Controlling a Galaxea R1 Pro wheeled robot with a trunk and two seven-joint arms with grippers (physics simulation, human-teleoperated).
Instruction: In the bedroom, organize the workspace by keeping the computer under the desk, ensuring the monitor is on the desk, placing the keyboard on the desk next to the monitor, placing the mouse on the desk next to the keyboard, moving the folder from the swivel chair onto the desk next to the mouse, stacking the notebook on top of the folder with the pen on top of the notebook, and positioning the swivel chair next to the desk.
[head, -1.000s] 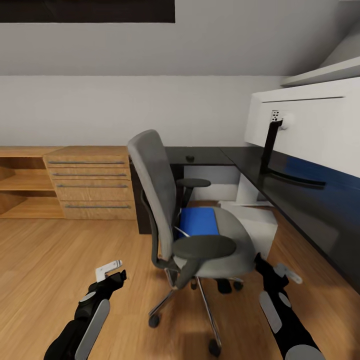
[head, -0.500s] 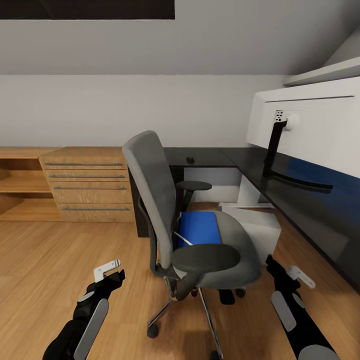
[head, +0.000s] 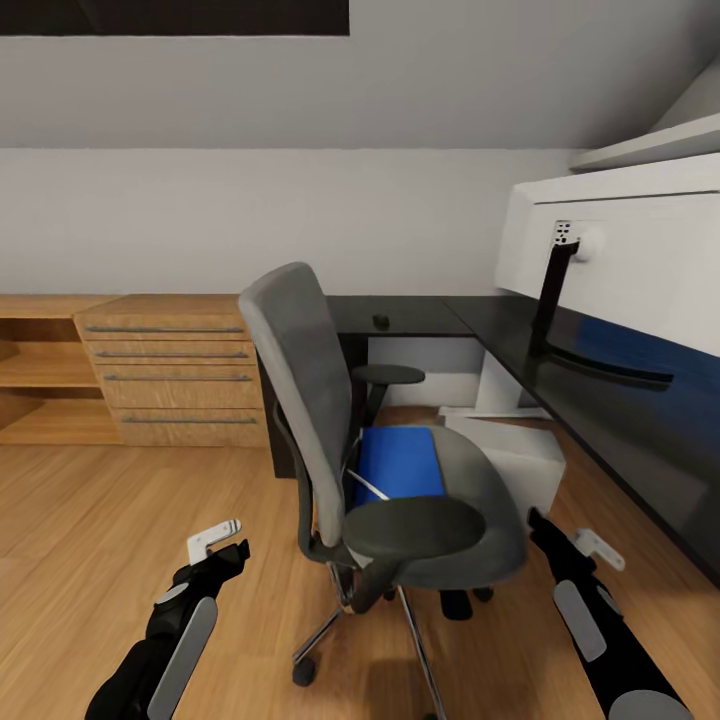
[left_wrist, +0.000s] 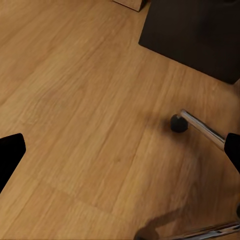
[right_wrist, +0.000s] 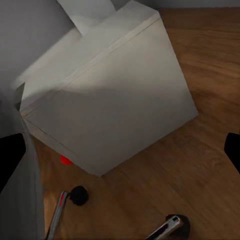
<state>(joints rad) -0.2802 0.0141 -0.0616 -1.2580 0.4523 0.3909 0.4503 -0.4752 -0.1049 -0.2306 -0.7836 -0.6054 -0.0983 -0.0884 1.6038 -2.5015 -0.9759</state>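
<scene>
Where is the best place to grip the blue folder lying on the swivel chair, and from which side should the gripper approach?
Probably the blue folder is best taken by its front edge, coming from the open front of the swivel chair. It lies flat on the seat, with the backrest behind it and an armrest on the near side, so those sides are blocked. The right gripper is nearer.

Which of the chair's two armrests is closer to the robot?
The big dark armrest in front of the blue folder; the other armrest sits beyond it, toward the desk.
</scene>
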